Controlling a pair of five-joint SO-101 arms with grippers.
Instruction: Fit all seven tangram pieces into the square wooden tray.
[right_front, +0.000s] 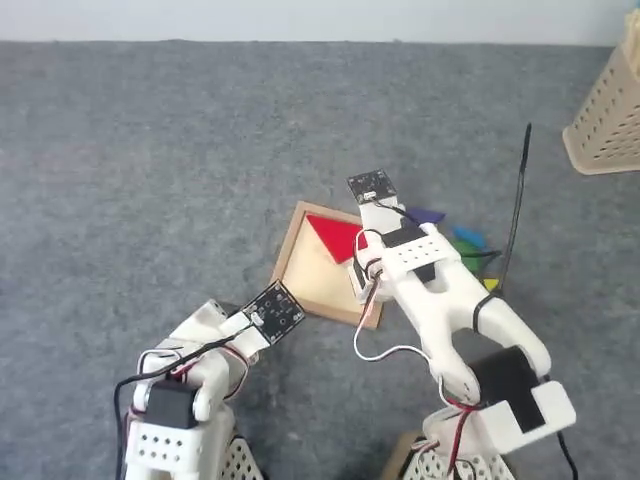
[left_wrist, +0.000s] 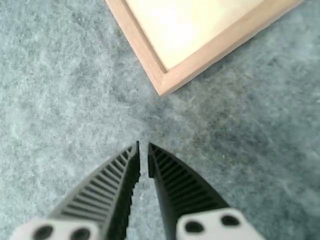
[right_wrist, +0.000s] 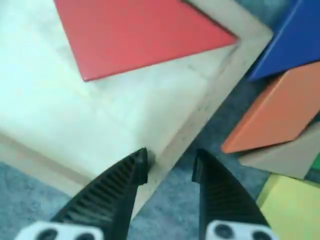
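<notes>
- Right pincer (right_wrist: 171, 162): its fingers stand wide apart with nothing between them. They straddle the rim of the tray (right_wrist: 208, 100), one tip at the rim's inner edge over the bare wood, the other outside over the grey counter (left_wrist: 60, 75). Whether either tip touches cannot be told.
- Left pincer (left_wrist: 143, 151): its fingers are almost together, with a thin slit between the tips and nothing in it. It hangs over the counter just off one corner of the tray.
- The tray lies mid-counter, tilted like a diamond in the high view. The right arm reaches over its near right side.
- Red triangle (right_wrist: 135, 35): it lies flat inside the tray, against the far corner.
- Outside the tray, just beside its right rim, lie a blue piece (right_wrist: 295, 40), an orange piece (right_wrist: 280, 110), a tan piece (right_wrist: 290, 155) and a yellow piece (right_wrist: 290, 205), packed close together on the counter.
- A pale slotted basket (right_front: 610, 110) stands at the far right edge, well apart from the tray.
</notes>
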